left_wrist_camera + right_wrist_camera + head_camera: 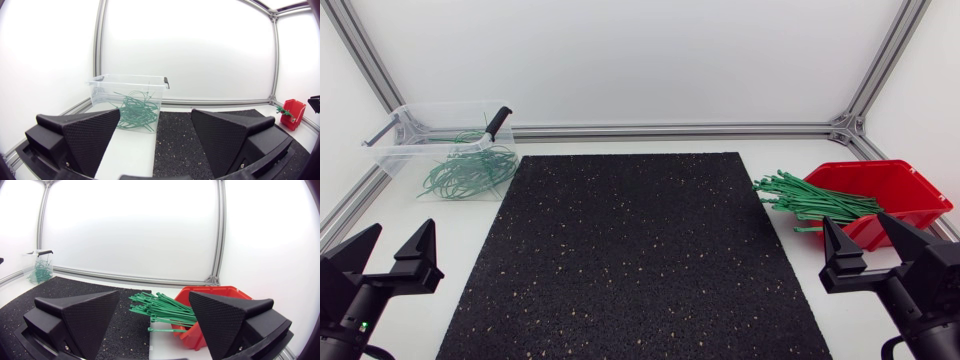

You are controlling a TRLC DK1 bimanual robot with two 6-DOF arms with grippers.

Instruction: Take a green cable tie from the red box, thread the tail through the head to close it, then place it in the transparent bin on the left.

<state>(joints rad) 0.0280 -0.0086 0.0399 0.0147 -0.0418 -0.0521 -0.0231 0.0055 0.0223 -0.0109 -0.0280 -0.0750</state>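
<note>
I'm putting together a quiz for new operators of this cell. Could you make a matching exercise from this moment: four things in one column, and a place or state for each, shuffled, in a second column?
Things
1. red box
2. clear bin
3. black mat
4. left gripper

Places and states
A. open, holding nothing
B. holds looped green ties
C. lies between the box and the bin
D. straight green ties stick out over its edge

Pairs: 1-D, 2-B, 3-C, 4-A

No readable text, labels, numbers or signs anywhere.
</note>
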